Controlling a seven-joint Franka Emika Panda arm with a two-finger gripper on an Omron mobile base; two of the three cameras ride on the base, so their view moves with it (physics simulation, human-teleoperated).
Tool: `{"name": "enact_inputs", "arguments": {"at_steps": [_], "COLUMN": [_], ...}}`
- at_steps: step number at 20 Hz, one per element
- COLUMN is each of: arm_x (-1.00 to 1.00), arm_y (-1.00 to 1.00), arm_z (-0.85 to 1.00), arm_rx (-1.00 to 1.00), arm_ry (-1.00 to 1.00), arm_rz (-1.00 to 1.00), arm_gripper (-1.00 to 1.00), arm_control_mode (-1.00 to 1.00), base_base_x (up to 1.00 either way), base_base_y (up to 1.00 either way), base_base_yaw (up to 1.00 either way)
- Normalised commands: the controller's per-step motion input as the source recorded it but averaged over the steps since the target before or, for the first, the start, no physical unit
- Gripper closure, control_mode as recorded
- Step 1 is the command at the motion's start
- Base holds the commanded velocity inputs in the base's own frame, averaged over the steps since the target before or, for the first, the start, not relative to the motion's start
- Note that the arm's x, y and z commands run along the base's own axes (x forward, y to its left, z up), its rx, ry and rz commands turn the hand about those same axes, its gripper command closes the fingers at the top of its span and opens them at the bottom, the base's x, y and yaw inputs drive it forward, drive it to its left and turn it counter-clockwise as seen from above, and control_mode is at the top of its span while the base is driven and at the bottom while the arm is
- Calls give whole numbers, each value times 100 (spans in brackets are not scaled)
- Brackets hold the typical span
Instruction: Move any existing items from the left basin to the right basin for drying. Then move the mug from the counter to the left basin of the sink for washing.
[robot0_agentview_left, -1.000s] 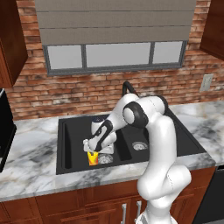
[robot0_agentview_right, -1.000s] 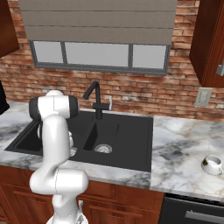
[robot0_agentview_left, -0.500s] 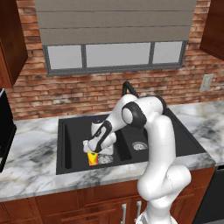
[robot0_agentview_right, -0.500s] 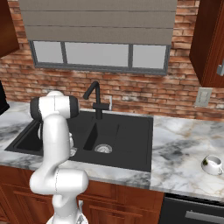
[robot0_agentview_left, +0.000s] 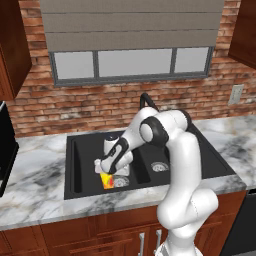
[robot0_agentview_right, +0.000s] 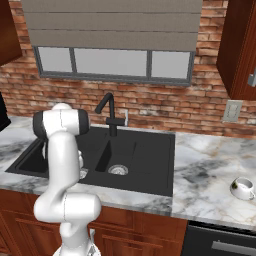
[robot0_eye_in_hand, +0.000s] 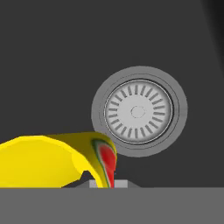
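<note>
Arm: the white arm rises from the base in front of the cabinets and bends down into the sink (robot0_agentview_left: 75, 150), its hand low over the floor of the left basin (robot0_agentview_left: 85, 175).
Pincer: the pincer (robot0_agentview_left: 106, 176) is down in the left basin, closed up tight around the yellow cup (robot0_agentview_left: 107, 180); from the left base camera the cup sits right at its tip, and the fingers themselves are too small to make out.
Yellow cup: small, yellow on top with an orange-red lower part, in the left basin, just beside the round silver drain (robot0_agentview_left: 121, 182). From the hand camera the yellow cup (robot0_eye_in_hand: 52, 159) lies close in at the lower left, its red-edged end almost touching the ring of the drain (robot0_eye_in_hand: 138, 111). Whether it is lifted off the basin floor I cannot tell.
Left basin: the wider black compartment; from the right base camera the arm hides most of it (robot0_agentview_right: 30, 157).
Right basin: the narrower black compartment (robot0_agentview_left: 150, 155), with its own silver drain (robot0_agentview_left: 159, 166) and nothing else lying in it; the right base camera shows it (robot0_agentview_right: 145, 160) the same way.
Faucet: a black gooseneck faucet (robot0_agentview_right: 109, 114) stands at the back edge of the sink, between the basins.
Mug: a white mug (robot0_agentview_right: 243, 188) stands on the marble desk (robot0_agentview_right: 200, 165), well apart from the sink, far to its right near the front edge.
Wall: red brick with a window behind the sink.
</note>
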Motion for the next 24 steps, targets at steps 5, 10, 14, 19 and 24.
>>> {"name": "enact_inputs", "arguments": {"at_steps": [5, 10, 14, 19, 24], "arm_x": [-28, -17, 0, 0, 0], "arm_y": [0, -10, -18, -27, -29], "arm_z": [25, 50, 61, 64, 64], "arm_rx": [0, -3, -4, -2, 0], "arm_ry": [-14, -16, -12, -9, -7], "arm_rz": [0, 0, 0, 0, 0], "arm_gripper": [100, 100, 100, 100, 100], "arm_control_mode": [-100, -100, -100, -100, -100], "base_base_x": [0, 0, 0, 0, 0], "base_base_y": [0, 0, 0, 0, 0], "base_base_yaw": [0, 0, 0, 0, 0]}}
